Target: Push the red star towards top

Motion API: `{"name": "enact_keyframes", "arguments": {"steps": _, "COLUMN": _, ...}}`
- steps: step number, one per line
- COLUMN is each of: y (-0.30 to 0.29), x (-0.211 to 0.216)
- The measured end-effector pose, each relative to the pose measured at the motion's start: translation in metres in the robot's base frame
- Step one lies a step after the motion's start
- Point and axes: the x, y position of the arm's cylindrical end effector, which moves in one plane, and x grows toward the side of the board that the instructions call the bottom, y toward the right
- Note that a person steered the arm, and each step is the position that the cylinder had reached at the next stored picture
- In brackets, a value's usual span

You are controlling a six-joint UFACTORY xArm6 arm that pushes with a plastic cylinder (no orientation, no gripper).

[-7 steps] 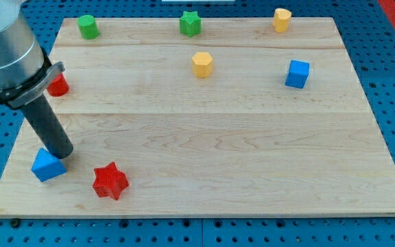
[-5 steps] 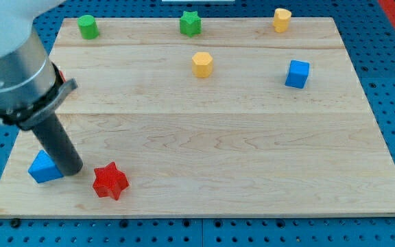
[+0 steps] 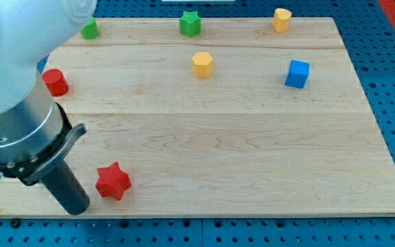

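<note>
Tip (image 3: 78, 208) of dark rod, bare and holding nothing, just left of and slightly below ridged red star block (image 3: 112, 181) on pale wooden board (image 3: 252, 151).

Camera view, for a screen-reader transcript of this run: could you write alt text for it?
My tip rests near the wooden board's bottom-left corner, just left of the red star. Farther up lie a red cylinder, a green block, a green star, two yellow blocks and a blue cube.

Green block (image 3: 90, 29) half hidden behind arm (image 3: 19, 89); shape unclear.
</note>
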Motion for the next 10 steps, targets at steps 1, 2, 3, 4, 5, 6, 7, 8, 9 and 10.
{"name": "enact_keyframes", "arguments": {"steps": 1, "y": 0.000, "x": 0.005}}
{"name": "enact_keyframes", "arguments": {"steps": 2, "y": 0.001, "x": 0.006}}
{"name": "enact_keyframes", "arguments": {"steps": 3, "y": 0.001, "x": 0.006}}
{"name": "enact_keyframes", "arguments": {"steps": 4, "y": 0.012, "x": -0.003}}
{"name": "enact_keyframes", "arguments": {"steps": 5, "y": 0.038, "x": -0.040}}
{"name": "enact_keyframes", "arguments": {"steps": 6, "y": 0.078, "x": -0.052}}
{"name": "enact_keyframes", "arguments": {"steps": 7, "y": 0.112, "x": -0.052}}
{"name": "enact_keyframes", "arguments": {"steps": 8, "y": 0.114, "x": -0.052}}
{"name": "enact_keyframes", "arguments": {"steps": 9, "y": 0.114, "x": -0.052}}
{"name": "enact_keyframes", "arguments": {"steps": 10, "y": 0.093, "x": -0.052}}
